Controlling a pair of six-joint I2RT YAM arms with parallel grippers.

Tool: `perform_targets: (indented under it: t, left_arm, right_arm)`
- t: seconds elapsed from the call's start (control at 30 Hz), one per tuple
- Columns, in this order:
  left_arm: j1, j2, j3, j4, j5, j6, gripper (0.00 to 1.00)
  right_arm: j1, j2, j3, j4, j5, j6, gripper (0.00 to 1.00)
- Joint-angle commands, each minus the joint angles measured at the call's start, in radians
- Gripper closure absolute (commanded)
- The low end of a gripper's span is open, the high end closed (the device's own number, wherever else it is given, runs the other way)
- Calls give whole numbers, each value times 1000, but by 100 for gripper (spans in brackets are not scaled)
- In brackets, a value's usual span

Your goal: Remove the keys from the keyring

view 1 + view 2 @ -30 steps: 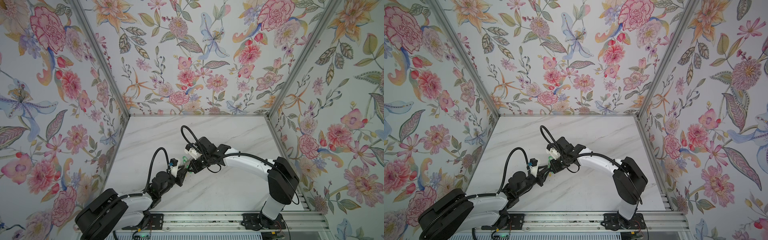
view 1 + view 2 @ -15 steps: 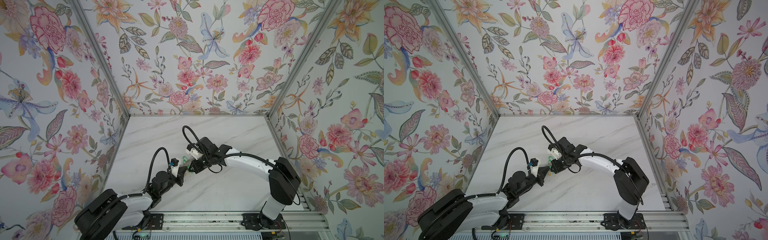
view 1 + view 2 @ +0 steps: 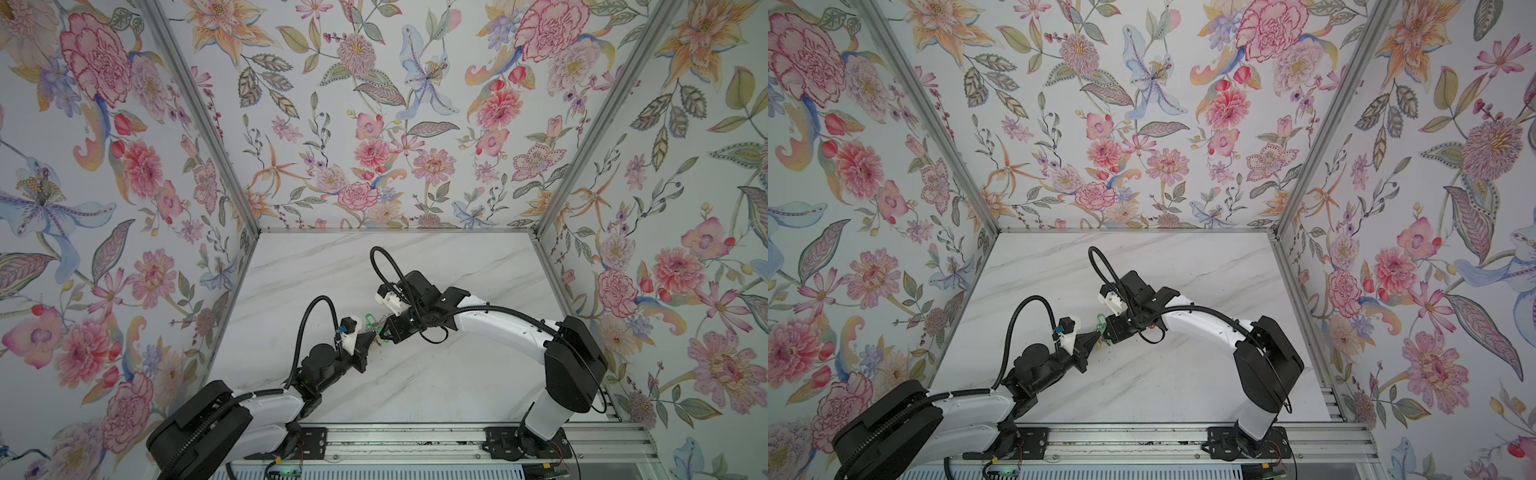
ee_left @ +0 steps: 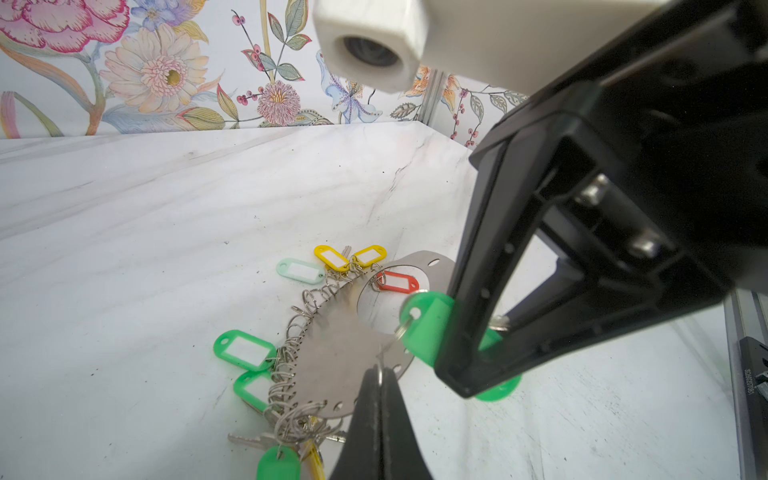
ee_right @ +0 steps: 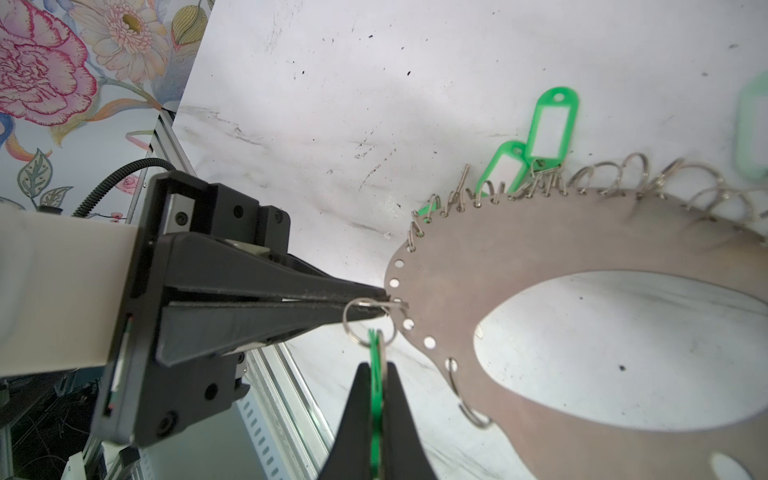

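Now my left jaws, from eight o'clock, clamp a wire ring (image 5: 374, 304) at the rim of the keyring (image 5: 519, 249) on the counter (image 5: 332, 104); my right jaws, from three o'clock, pinch its green tag (image 5: 376, 357), seemingly to pull it free.

left hand (image 5: 384, 301), right hand (image 5: 376, 368) on keys (image 5: 375, 349) at keyring (image 5: 457, 249) rim | table (image 5: 332, 104) beneath

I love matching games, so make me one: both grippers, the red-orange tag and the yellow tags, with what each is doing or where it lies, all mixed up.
1 left gripper
2 right gripper
3 red-orange tag
4 yellow tags

A shut on a green tag
B partly over the keyring's big hole
C shut on a little wire ring at the keyring's rim
D side by side, just outside the keyring

Pairs: 1-C, 2-A, 3-B, 4-D
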Motion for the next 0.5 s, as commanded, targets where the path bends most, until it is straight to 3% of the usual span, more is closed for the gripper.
perform_targets:
  t: [0.0,0.47]
  left_arm:
    - [-1,5,-28,-27,-34,14,100]
    - [-2,-9,-45,-13,-44,7,100]
  right_arm:
    - [-17,-60,-11,6,-6,-5,100]
    - [-55,-100,-58,5,29,7,100]
